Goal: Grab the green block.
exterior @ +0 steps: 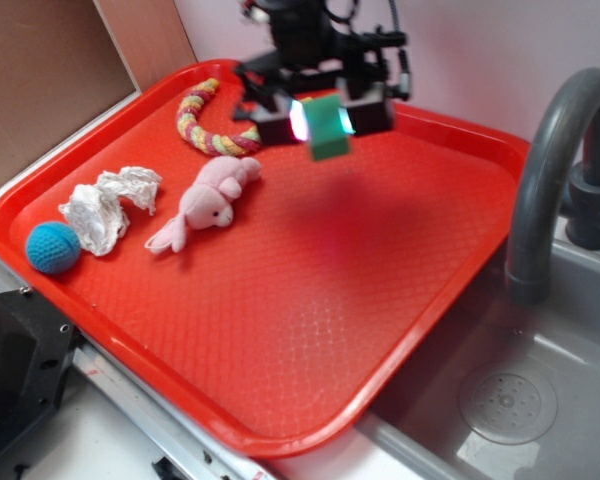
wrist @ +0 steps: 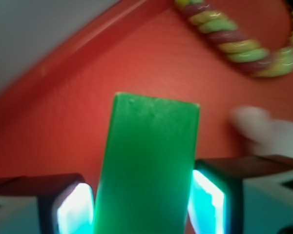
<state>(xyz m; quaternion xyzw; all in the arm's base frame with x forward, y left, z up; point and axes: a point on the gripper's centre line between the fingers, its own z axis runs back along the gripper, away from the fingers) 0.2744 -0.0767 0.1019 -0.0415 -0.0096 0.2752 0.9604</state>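
One block clamped between gripper pads, clear above tray. Long axis level, crosswise to fingers, projecting past pads. Grasp judged done; keep closed.

Green block, flat matte brick, clamped between tool fingers, apparently lifted above tray
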